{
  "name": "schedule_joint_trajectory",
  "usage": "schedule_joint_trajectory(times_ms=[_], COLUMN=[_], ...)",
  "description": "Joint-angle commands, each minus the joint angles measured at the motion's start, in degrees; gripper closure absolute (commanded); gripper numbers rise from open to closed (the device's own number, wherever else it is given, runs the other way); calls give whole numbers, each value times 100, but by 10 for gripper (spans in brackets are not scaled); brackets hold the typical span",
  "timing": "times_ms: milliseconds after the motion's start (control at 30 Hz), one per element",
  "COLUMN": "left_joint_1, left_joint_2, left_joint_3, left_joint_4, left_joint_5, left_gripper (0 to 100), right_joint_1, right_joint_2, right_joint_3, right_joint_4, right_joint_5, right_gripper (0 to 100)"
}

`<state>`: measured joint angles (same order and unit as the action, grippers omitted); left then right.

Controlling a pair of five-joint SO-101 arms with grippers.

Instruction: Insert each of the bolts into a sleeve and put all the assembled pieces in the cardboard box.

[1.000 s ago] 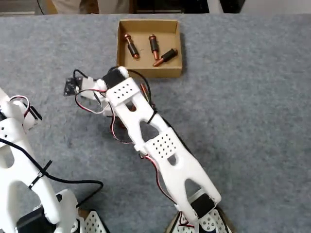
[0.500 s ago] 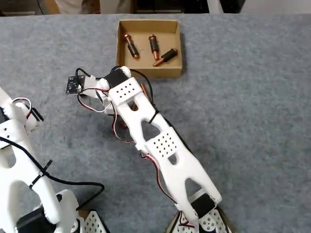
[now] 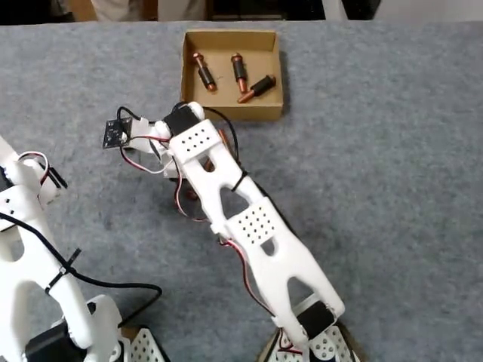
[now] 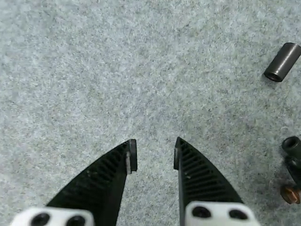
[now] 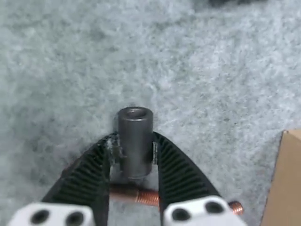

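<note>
We see the right gripper (image 5: 135, 143) clamped on a dark sleeve (image 5: 135, 123). Its fingers (image 5: 101, 165) press the sleeve's two sides, and the sleeve's open end points away from the wrist. A copper bolt (image 5: 141, 197) lies crosswise behind the sleeve, between the roots of the fingers; we cannot tell whether the two touch. A corner of the box (image 5: 288, 179) shows near them. From above, the box (image 3: 185, 75) sits at 12 o'clock on the grey table (image 3: 392, 188). It holds three assembled pieces (image 3: 240, 69), two of them touching: one toward the box's 9 o'clock, one near its middle, one toward its 4 o'clock. The right arm (image 3: 253, 226) runs from the table's 6 o'clock toward 11 o'clock, and its wrist ends just at the box's 7 o'clock. The left arm (image 3: 30, 249) stands at the table's 8 o'clock, well apart from the box. The left gripper (image 4: 154, 155) hangs over the table with its jaws apart. Near it a loose sleeve (image 4: 282, 62) lies on its side. Farther along we see another sleeve (image 4: 291, 145), with a bolt head (image 4: 290, 194) close by.
</note>
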<state>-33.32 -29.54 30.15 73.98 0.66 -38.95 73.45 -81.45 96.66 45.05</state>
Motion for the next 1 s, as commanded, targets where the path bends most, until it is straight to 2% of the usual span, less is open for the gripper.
schedule_joint_trajectory(times_ms=[0,133,267,633,800,967], left_joint_1=[-70,-62,-44,79,615,1776], left_joint_2=[-57,-57,-57,-57,-40,4], left_joint_3=[-44,-44,-44,-413,-668,-730], left_joint_4=[-70,-53,-53,-44,-44,-62], left_joint_5=[-26,-26,-26,-26,-26,-26], left_gripper=[860,861,861,861,860,857], right_joint_1=[189,365,523,1332,2132,3011], right_joint_2=[-418,-752,-1341,-4048,-5437,-6695], right_joint_3=[-752,-1147,-945,57,813,2202], right_joint_4=[413,580,580,580,580,580], right_joint_5=[53,62,26,-88,-97,-88], right_gripper=[998,998,998,998,998,998])
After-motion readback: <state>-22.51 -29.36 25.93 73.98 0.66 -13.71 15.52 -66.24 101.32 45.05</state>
